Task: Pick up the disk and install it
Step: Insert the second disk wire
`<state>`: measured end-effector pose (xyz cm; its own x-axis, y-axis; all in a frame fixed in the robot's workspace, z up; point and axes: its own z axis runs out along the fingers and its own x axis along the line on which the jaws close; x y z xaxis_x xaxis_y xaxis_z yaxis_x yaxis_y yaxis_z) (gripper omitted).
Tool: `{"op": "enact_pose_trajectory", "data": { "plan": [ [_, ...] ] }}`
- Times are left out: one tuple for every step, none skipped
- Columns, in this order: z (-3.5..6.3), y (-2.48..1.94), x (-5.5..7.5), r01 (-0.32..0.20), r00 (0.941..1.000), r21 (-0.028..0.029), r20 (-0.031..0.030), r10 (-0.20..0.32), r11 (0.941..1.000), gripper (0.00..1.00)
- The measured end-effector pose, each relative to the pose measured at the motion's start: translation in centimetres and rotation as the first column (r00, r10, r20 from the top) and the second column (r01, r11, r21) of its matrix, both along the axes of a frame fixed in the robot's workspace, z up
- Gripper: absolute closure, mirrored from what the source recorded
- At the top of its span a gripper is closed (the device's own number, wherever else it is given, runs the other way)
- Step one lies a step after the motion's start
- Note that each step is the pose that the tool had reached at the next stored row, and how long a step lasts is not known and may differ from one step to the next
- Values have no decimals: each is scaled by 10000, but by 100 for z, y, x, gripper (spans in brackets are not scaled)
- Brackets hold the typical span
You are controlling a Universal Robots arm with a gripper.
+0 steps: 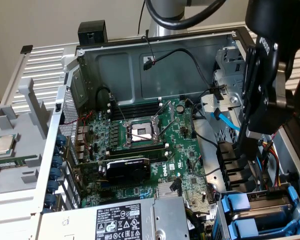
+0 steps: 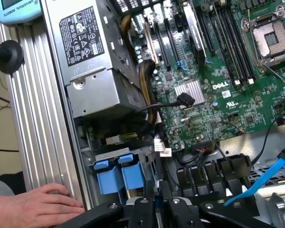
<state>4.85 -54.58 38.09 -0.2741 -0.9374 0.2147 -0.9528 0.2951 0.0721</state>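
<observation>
Disk (image 1: pixel 260 199): seated in the drive cage at the corner of the open case, at the exterior view's lower right, beside the power supply (image 1: pixel 120 220). Mostly its blue carrier fronts (image 2: pixel 119 175) show; two sit side by side, and which one belongs to the task cannot be told.

Gripper (image 2: pixel 156 204): hangs above the cage, just beside the row of black cable clips (image 2: pixel 213 171). Fingers drawn close together, clenched on nothing that can be made out. It is apart from the carriers.

Person's hand (image 2: pixel 38 206): flat on the ribbed metal tabletop beside the case, near the gripper.

Blue data cable (image 1: pixel 225 120): loose, running across the bay mouth between the gripper and the motherboard (image 1: pixel 155 150).

Hazards, as judged:
- Hand so near the gripper; any sideways travel of the arm could strike or pinch it.
- Loose blue cable and black leads could snag on a finger and be pulled from their sockets.
- Closed fingers lowered onto a carrier would press on plastic rather than straddle it, and could crack a tab.
- Open processor socket (image 1: pixel 140 131) lies exposed; a swung cable or dropped part could bend its pins.
</observation>
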Motion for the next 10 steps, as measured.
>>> {"op": "enact_pose_trajectory", "data": {
  "plan": [
    [3,-16,5,0,10000,28,0,0,10000,84],
    [3,-29,10,0,10000,58,0,0,10000,84],
    [4,-36,13,-1,10000,80,0,1,10000,84],
    [4,-39,12,1,10000,100,0,-1,10000,84],
    [4,-42,12,2,10000,126,0,-2,9999,84],
    [3,-44,12,1,10000,153,-1,-1,9999,84],
    [4,-53,14,0,10000,200,-1,0,9998,84],
    [3,-66,14,-1,10000,262,-1,1,9997,84],
    [3,-71,13,0,10000,301,0,0,9995,84],
    [4,-73,13,1,10000,325,0,-1,9995,84]
  ]
}}
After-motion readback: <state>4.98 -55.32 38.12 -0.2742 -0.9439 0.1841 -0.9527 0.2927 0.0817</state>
